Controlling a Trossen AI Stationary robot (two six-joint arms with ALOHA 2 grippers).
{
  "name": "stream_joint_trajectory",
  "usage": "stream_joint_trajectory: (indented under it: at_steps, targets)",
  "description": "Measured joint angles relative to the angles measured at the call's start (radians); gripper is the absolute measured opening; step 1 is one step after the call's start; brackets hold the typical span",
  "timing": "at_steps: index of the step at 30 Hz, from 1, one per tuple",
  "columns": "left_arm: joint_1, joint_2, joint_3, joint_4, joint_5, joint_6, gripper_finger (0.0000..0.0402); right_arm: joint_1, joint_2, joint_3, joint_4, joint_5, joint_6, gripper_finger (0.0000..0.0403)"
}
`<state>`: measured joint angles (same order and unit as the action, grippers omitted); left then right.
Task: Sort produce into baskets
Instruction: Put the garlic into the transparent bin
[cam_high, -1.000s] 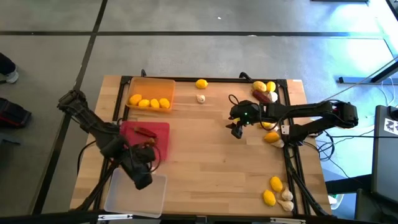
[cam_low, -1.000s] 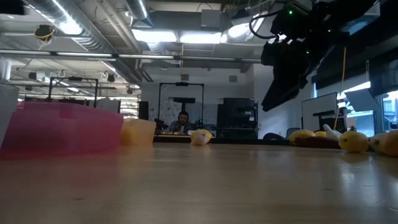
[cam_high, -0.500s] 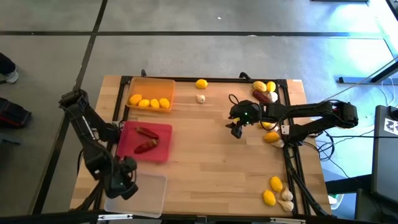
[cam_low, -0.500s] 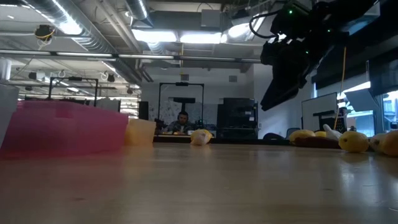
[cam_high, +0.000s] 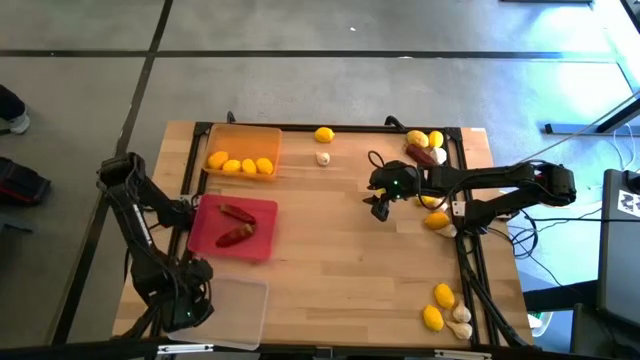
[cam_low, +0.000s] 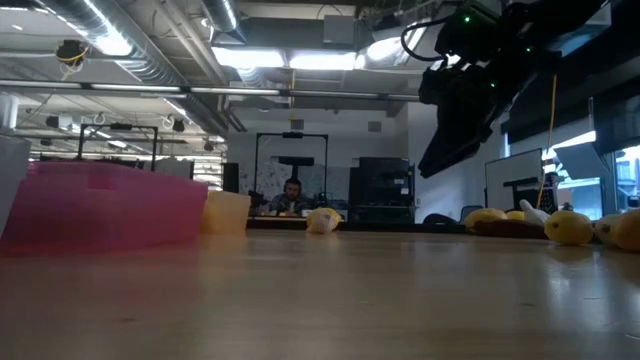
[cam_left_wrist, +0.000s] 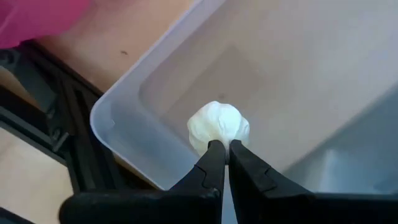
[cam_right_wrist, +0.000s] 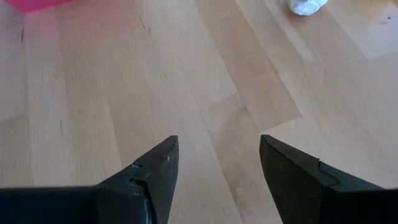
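Note:
My left gripper (cam_high: 185, 300) hangs over the far-left corner of the clear basket (cam_high: 232, 312), shut on a white garlic bulb (cam_left_wrist: 219, 124). The red-pink basket (cam_high: 235, 228) holds two dark red peppers. The orange basket (cam_high: 243, 150) holds several yellow lemons. My right gripper (cam_high: 380, 207) stands open above the bare table middle, with nothing between its fingers (cam_right_wrist: 158, 162). A loose lemon (cam_high: 324, 135) and a garlic bulb (cam_high: 322, 158) lie at the far edge. My left gripper pinches the garlic bulb's near side (cam_left_wrist: 221, 138) between its two fingertips (cam_left_wrist: 214, 155), which point down from above. The bulb is lifted clear, above the clear basket's floor near one corner.
More produce lies at the far right (cam_high: 425, 145), a lemon (cam_high: 437, 221) by the right arm, and a cluster at the near right corner (cam_high: 445, 308). The black frame rail (cam_left_wrist: 68, 137) runs beside the clear basket. Bare wood lies in the table's middle (cam_high: 330, 250).
My left gripper has swung from beside the red-pink basket toward the table's near-left corner, sinking and rolling, and now hangs over the clear basket with the garlic still in its fingers. The right arm has kept still.

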<state>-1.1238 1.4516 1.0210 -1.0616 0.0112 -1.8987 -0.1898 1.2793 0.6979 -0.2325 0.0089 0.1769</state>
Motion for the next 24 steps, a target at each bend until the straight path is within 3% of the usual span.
stream_joint_trajectory:
  at_steps: [16, 24]
  targets:
    - [-0.01, 0.152, 0.0, -0.001, -0.03, 0.091, 0.0014, 0.0, 0.0, 0.0, 0.0, 0.018, -0.007, 0.022]
    - [-0.01, 0.152, 0.0, -0.027, -0.024, 0.067, 0.0075, 0.0, 0.0, 0.0, 0.0, 0.018, -0.008, 0.022]
